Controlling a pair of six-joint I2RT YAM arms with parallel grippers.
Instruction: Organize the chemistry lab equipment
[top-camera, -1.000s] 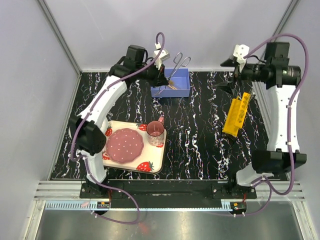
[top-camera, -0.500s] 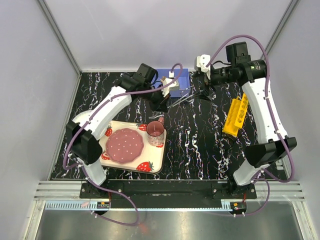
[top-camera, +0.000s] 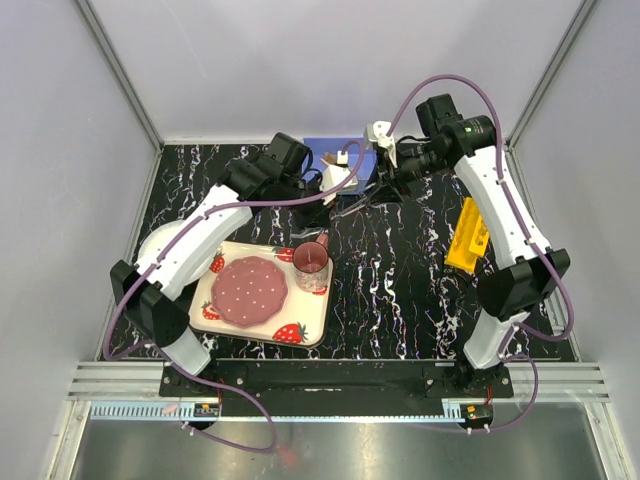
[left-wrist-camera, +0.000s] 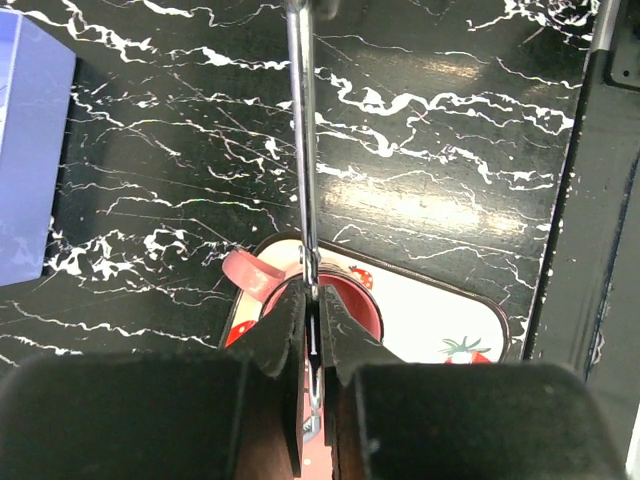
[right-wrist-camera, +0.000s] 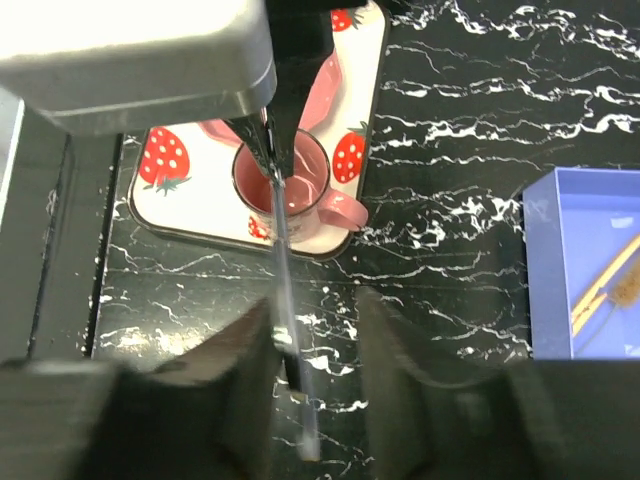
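A black table (top-camera: 420, 290) streaked with white is enclosed behind and at both sides by pale walls (top-camera: 330, 60) — joined by grey metal posts (top-camera: 120, 75); its near edge is bordered by a ribbed aluminium rail (top-camera: 110, 378).

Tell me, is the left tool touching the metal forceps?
Touching. The left wrist view shows the left tool shut on the forceps, with its two sides pressed against the thin metal and no gap.
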